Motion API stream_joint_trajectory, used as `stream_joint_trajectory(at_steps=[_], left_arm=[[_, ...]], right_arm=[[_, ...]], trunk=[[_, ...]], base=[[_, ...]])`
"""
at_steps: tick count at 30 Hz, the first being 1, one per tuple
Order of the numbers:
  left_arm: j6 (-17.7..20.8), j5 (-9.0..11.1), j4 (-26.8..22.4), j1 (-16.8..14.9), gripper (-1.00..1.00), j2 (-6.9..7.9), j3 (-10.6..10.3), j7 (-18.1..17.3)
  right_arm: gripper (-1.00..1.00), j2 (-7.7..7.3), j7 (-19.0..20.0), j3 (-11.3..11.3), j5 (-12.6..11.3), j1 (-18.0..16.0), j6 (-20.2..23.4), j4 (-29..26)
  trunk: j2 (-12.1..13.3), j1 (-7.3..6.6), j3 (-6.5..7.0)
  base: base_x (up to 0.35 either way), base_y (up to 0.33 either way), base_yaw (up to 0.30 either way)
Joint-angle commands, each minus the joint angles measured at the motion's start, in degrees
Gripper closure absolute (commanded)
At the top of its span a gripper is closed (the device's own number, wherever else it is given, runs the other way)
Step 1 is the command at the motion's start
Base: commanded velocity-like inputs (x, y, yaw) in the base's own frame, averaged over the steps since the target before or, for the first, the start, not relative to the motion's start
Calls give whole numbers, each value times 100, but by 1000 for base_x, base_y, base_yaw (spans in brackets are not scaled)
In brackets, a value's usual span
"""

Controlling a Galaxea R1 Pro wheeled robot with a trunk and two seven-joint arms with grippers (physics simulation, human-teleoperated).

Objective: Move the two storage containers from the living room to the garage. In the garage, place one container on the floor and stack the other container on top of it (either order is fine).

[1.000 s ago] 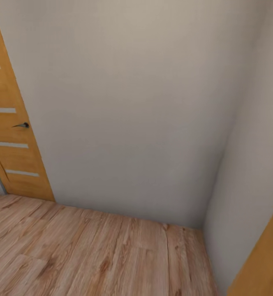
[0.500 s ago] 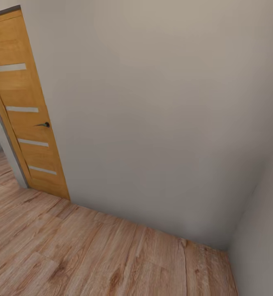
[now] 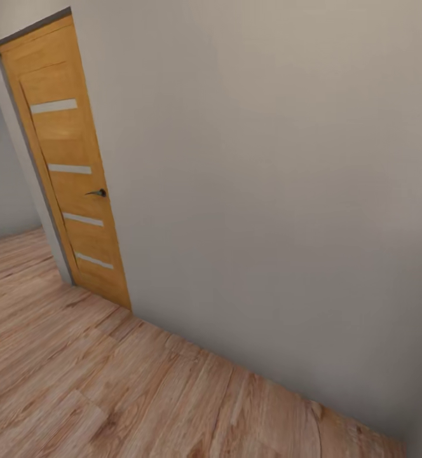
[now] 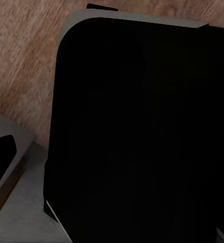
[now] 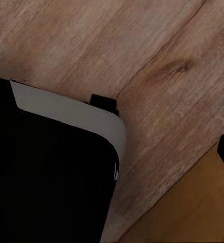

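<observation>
The head view carries none of the orange-red containers; it takes in a hallway whose landmark is a wooden door (image 3: 71,184) with four frosted strips and a small dark handle (image 3: 97,192), standing shut in a plain pale grey wall (image 3: 268,191) that runs away from the door's handle side, with a further grey wall past the door's other edge. Light wood-plank flooring (image 3: 109,388) spreads below the door and along the wall's foot. Each wrist view shows a black, grey-edged robot body panel (image 4: 142,131) (image 5: 46,177) above those planks, with only one fingertip in sight, so whether either gripper's fingers are apart or together cannot be told.
</observation>
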Motion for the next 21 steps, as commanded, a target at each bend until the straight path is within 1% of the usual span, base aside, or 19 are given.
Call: stream_joint_trajectory(at_steps=[1,7,15,16,17,18,19,21], left_arm=[[-8,43,-1,-2,-100,0,1,0],[-7,44,-1,-2,-100,2,1,0],[-7,44,-1,-2,-100,4,1,0],[-7,44,-1,-2,-100,4,1,0],[-7,44,-1,-2,-100,4,1,0],[-7,44,-1,-2,-100,4,1,0],[-7,44,-1,-2,-100,4,1,2],[-8,44,-1,-2,-100,4,1,5]], right_arm=[[-100,0,-8,21,13,-8,-34,19],[-100,18,-7,4,-1,-8,-54,19],[-100,86,-45,-18,-18,-8,-110,19],[-100,102,-67,-28,-142,-8,-111,19],[-100,113,-71,-32,-342,-8,-107,19],[-100,118,-72,-31,-437,-8,-105,19],[-100,123,-74,-31,-611,-8,-101,17],[-100,125,-74,-26,-787,-8,-97,13]], trunk=[[-3,3,-5],[-3,3,-5],[-3,3,-5],[-3,3,-5],[-3,3,-5],[-3,3,-5],[-3,3,-5],[-3,3,-5]], base=[[319,0,269],[319,0,269],[318,0,269],[313,0,271],[303,0,279],[294,0,283],[273,0,287],[231,0,287]])
